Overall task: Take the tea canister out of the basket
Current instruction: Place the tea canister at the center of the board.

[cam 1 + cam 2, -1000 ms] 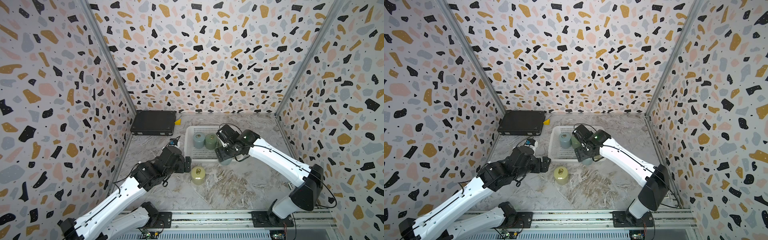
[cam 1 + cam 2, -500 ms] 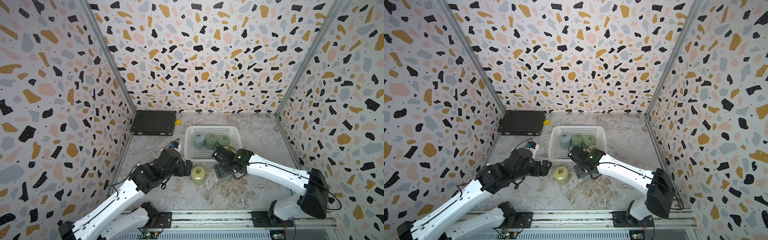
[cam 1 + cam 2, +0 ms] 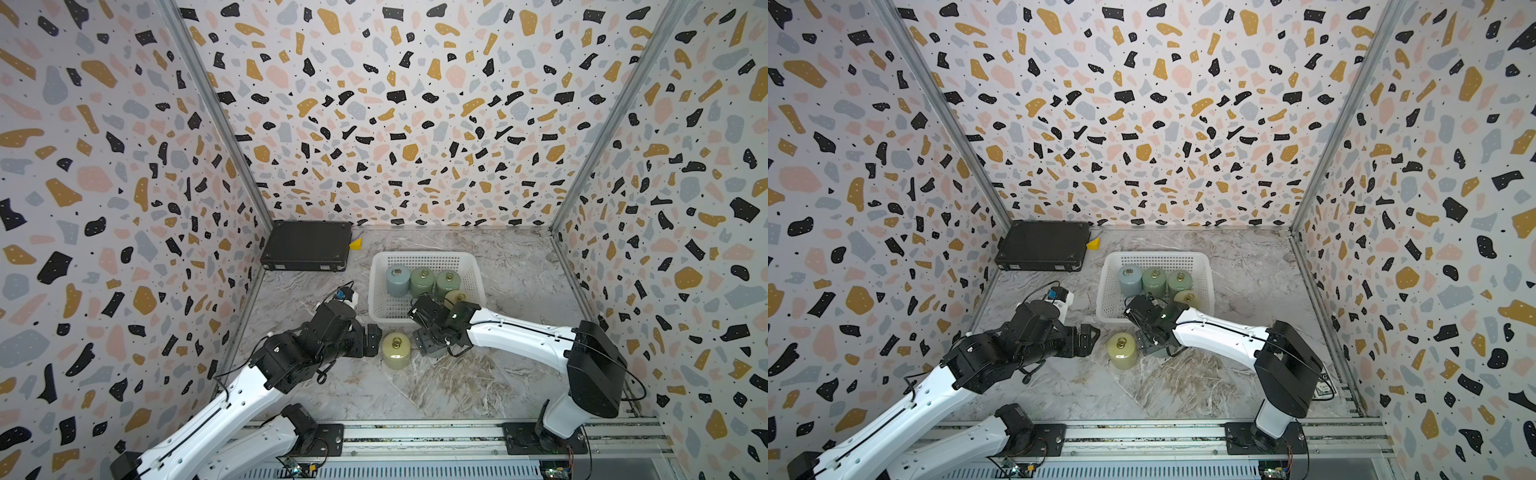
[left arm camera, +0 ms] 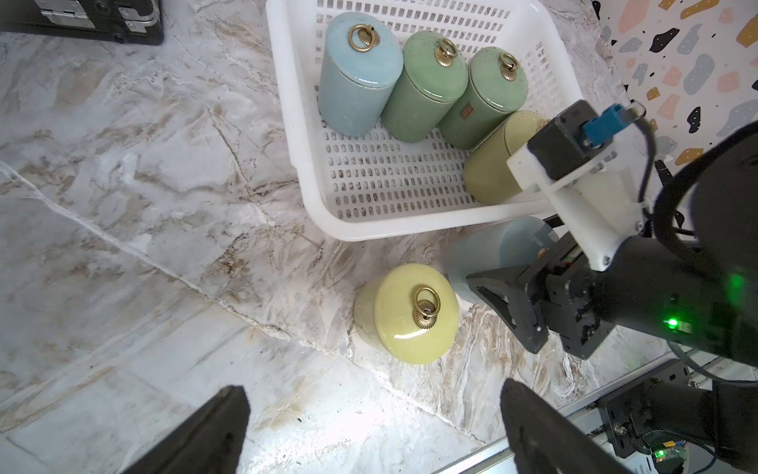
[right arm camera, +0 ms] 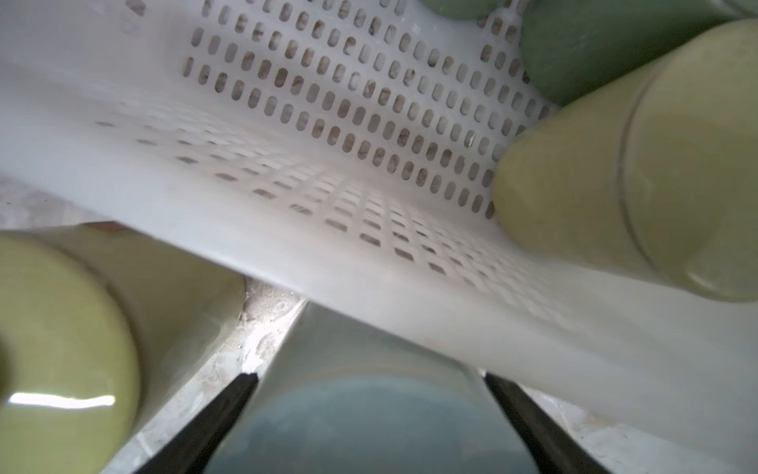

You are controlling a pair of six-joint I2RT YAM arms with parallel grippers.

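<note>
Marble bench point(image 3: 457, 386) carries the white basket point(image 3: 419, 259) toward its far edge, with four canisters inside. Just outside the basket's near wall, the right pincer point(image 5: 369, 375) has its jaws clamped on the sides of the upright blue canister point(image 4: 484, 254), close beside a yellow canister point(image 3: 395, 350). Facing them, the left pincer point(image 3: 376, 340) gapes empty. Setting down and letting go looks next.

We note right gripper point(image 3: 432, 347) moved from over basket point(image 3: 384, 316), carrying blue canister point(image 4: 488, 250) out, down to table point(image 3: 457, 386) just beside yellow canister point(image 3: 396, 352). Its arm now lies lower; basket's right part uncovered.
</note>
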